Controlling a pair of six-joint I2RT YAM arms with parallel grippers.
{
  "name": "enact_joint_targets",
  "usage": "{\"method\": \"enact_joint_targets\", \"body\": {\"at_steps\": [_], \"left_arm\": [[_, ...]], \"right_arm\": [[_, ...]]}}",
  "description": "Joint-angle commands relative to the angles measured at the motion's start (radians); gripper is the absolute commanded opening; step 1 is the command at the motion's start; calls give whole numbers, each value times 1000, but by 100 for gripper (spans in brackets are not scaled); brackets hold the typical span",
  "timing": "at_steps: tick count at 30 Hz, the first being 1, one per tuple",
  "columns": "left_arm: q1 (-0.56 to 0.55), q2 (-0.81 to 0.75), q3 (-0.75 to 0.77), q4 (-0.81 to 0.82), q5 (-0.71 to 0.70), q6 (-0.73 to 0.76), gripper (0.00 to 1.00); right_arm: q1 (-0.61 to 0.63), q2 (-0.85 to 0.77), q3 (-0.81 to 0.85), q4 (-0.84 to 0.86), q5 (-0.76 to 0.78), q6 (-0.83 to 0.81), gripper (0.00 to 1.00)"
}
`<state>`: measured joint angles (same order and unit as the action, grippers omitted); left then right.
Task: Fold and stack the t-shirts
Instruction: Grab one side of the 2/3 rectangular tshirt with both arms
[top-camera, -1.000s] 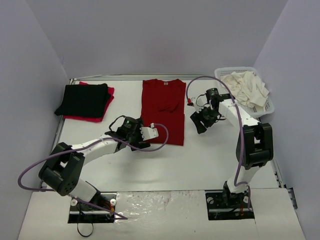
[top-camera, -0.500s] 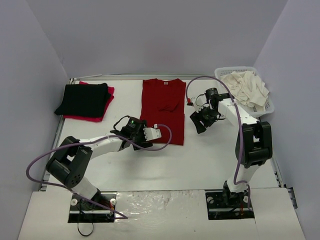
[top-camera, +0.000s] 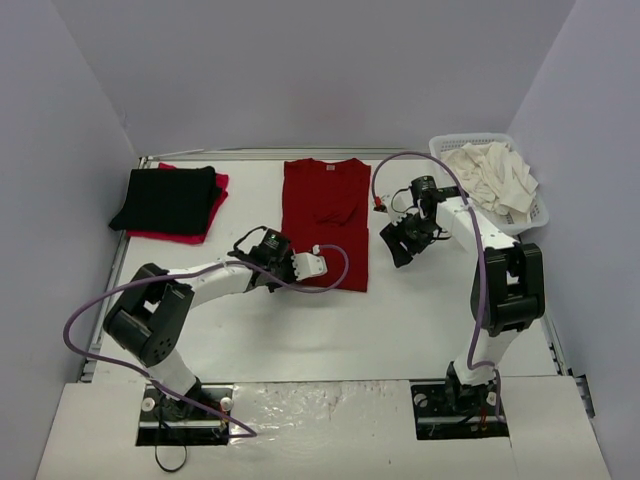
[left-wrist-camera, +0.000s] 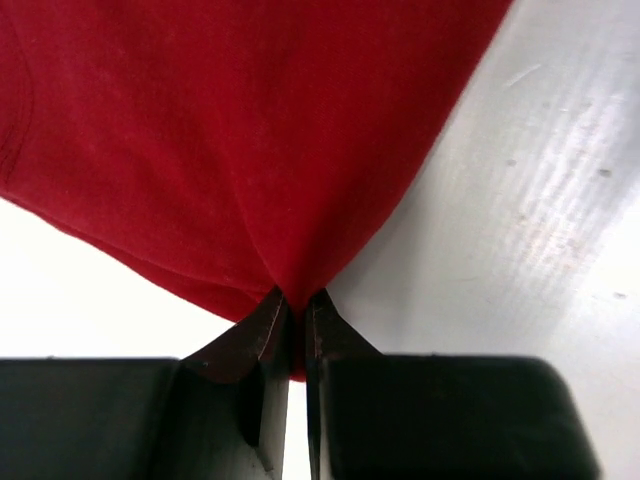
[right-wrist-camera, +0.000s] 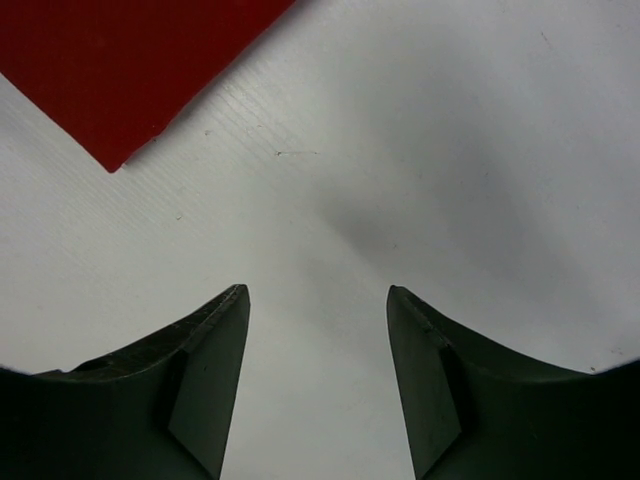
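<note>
Pinching the near hem of the dark red t-shirt (top-camera: 325, 215) lying mid-table, the left gripper (left-wrist-camera: 297, 300) looks ready to fold, the right gripper (right-wrist-camera: 318, 330) hovers part-open and empty; the black shirt (top-camera: 168, 198) lies folded on the bright red shirt (top-camera: 160, 237), and the cream shirts (top-camera: 495, 175) wait in the basket (top-camera: 462, 141).

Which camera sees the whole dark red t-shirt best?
Top external: the dark red t-shirt shows almost whole, lying flat with its sides folded in. Left wrist shows only its pinched edge; right wrist only one corner.
</note>
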<state>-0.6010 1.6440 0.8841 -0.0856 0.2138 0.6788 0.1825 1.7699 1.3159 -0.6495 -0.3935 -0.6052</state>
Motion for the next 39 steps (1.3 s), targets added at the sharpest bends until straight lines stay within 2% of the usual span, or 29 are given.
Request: {"method": "enact_joint_targets", "body": {"at_steps": [1, 4, 7, 10, 16, 20, 27, 32, 39], "left_arm": [[3, -39, 53, -144, 76, -4, 2], [27, -20, 105, -250, 140, 11, 2], [66, 52, 200, -379, 302, 34, 2], [89, 117, 263, -514, 387, 65, 2], [107, 181, 286, -552, 420, 73, 2], [124, 197, 311, -579, 456, 67, 2], [165, 224, 366, -638, 530, 56, 2], [171, 229, 365, -648, 541, 53, 2], [178, 234, 372, -649, 546, 50, 2]], "right_arm": [[-6, -39, 8, -35, -21, -2, 53], [-6, -110, -15, -30, -71, -76, 52], [-6, -206, -90, -19, -180, -166, 52], [0, -343, -156, -12, -267, -255, 55], [83, -443, -269, 53, -246, -289, 58], [208, -412, -323, 85, -173, -314, 58], [351, -310, -360, 204, -35, -303, 58], [387, -227, -357, 289, 1, -307, 57], [419, -135, -323, 306, 8, -292, 53]]}}
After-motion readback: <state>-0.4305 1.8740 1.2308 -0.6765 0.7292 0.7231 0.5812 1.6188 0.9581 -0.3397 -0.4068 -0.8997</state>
